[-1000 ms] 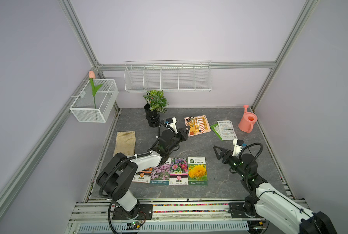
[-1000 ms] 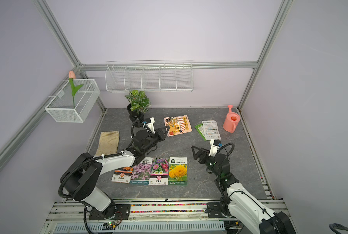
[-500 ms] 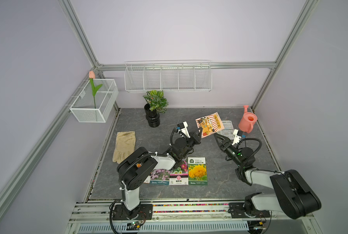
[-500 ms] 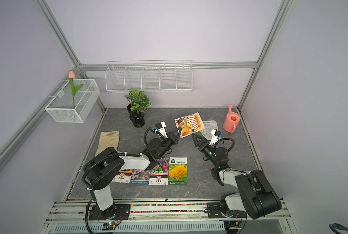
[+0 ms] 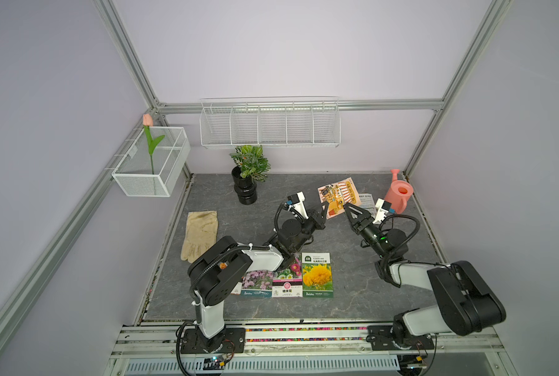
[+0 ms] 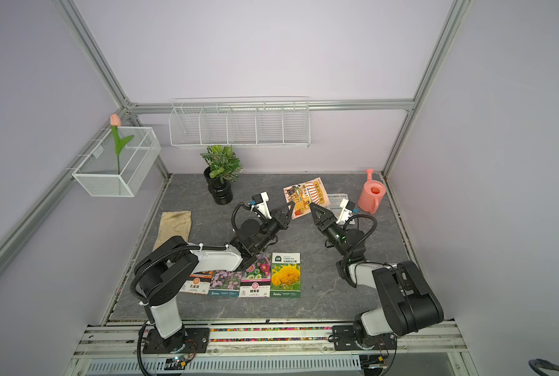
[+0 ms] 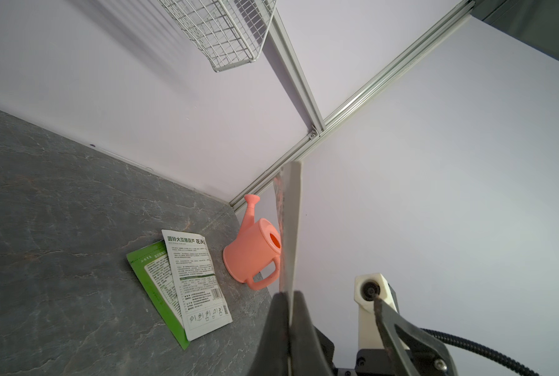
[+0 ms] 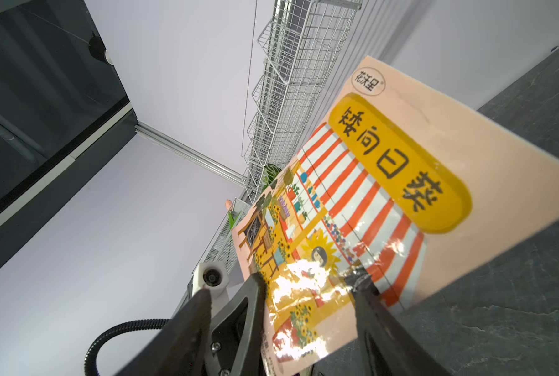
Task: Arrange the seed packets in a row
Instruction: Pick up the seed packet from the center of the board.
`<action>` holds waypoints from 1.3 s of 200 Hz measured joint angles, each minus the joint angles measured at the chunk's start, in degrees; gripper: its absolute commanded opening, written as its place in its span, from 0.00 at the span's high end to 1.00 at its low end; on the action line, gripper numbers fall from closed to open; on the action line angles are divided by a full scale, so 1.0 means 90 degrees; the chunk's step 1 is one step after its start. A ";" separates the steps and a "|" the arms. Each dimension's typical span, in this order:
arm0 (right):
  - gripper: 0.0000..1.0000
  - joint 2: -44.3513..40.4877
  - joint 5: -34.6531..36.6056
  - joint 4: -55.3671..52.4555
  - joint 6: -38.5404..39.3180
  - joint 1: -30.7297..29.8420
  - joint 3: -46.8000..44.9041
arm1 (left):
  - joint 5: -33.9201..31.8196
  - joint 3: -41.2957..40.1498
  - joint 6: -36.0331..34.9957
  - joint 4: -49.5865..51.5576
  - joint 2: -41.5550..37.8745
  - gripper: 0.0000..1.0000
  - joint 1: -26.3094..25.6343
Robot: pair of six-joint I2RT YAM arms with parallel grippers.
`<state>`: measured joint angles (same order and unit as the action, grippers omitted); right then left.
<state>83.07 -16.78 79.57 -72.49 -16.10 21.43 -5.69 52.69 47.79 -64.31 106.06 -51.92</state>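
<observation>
Right wrist view: right gripper jaws spread astride the shop-drawing seed packet, not pinching it; left gripper clenched on its edge, holding it aloft beyond the row of 4 packets. Likely risk: left releases before right bites, or both tug, and the glossy packet drops or creases.
</observation>
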 measured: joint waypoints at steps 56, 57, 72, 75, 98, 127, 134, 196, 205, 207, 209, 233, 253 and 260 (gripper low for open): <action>0.30 0.0182 0.0034 0.0027 -0.0491 -0.0053 -0.0005 | -0.0002 0.0000 -0.0347 0.0250 -0.0083 1.00 0.0000; 0.30 0.0182 0.0039 0.0029 -0.0495 -0.0056 -0.0005 | -0.0010 0.0000 -0.0362 0.0255 -0.0083 1.00 -0.0002; 0.30 0.0182 0.0051 0.0032 -0.0520 -0.0117 -0.0036 | -0.0046 0.0000 -0.0447 0.0272 -0.0090 1.00 -0.0002; 0.30 0.0182 0.0053 0.0034 -0.0520 -0.0131 -0.0046 | -0.0051 0.0000 -0.0469 0.0277 -0.0090 1.00 0.0000; 0.30 0.0240 0.0053 0.0051 -0.0580 -0.0170 -0.0080 | -0.0051 0.0005 -0.0571 0.0345 -0.0090 1.00 -0.0002; 0.30 0.0374 0.0068 0.0046 -0.0619 -0.0238 -0.0080 | -0.0058 0.0032 -0.0702 0.0537 -0.0092 1.00 0.0007; 0.30 0.0381 0.0070 0.0046 -0.0624 -0.0257 -0.0080 | -0.0070 0.0034 -0.0721 0.0576 -0.0092 1.00 0.0019; 0.31 0.0648 0.0073 0.0051 -0.0712 -0.0296 -0.0080 | -0.0032 0.0182 -0.0765 0.0760 -0.0092 1.00 0.0282; 0.30 0.0709 0.0070 0.0044 -0.0738 -0.0313 -0.0080 | -0.0032 0.0206 -0.0787 0.0809 -0.0092 1.00 0.0279; 0.30 0.0716 0.0070 0.0044 -0.0738 -0.0316 -0.0078 | -0.0027 0.0209 -0.0794 0.0818 -0.0092 1.00 0.0279; 0.30 0.0724 0.0070 0.0044 -0.0741 -0.0321 -0.0078 | -0.0029 0.0211 -0.0806 0.0831 -0.0095 1.00 0.0279; 0.30 0.0750 0.0073 0.0049 -0.0755 -0.0350 -0.0078 | 0.0012 0.0243 -0.0889 0.1052 -0.0131 1.00 0.0279; 0.31 0.0775 0.0080 0.0049 -0.0753 -0.0350 -0.0049 | 0.0141 0.0243 -0.0857 0.1081 -0.0134 1.00 0.0279; 0.32 0.0799 0.0090 0.0049 -0.0750 -0.0350 -0.0010 | 0.0189 0.0243 -0.0828 0.1081 -0.0134 1.00 0.0279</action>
<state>90.26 -15.97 80.01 -79.24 -19.25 21.34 -3.99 54.87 40.34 -54.59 104.86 -49.41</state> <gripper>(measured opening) 0.696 0.055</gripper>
